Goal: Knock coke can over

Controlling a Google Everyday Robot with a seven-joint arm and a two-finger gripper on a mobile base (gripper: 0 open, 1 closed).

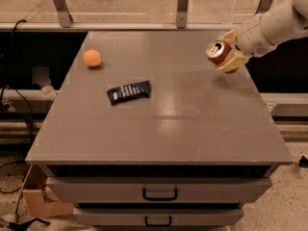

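The coke can (219, 52) is red with a silver top and pull tab. It is tilted, its top facing left and toward the camera, and held above the grey table (159, 129) near the far right edge. My gripper (227, 52) comes in from the right on a white arm (274, 25). Its tan fingers (235, 61) are shut on the can, one on its far side and one on its near side.
An orange ball-like fruit (92, 58) sits at the far left of the table. A flat dark blue snack wrapper (129, 91) lies left of centre. The table has drawers (159, 192) in front. A railing with metal posts (182, 6) runs behind it.
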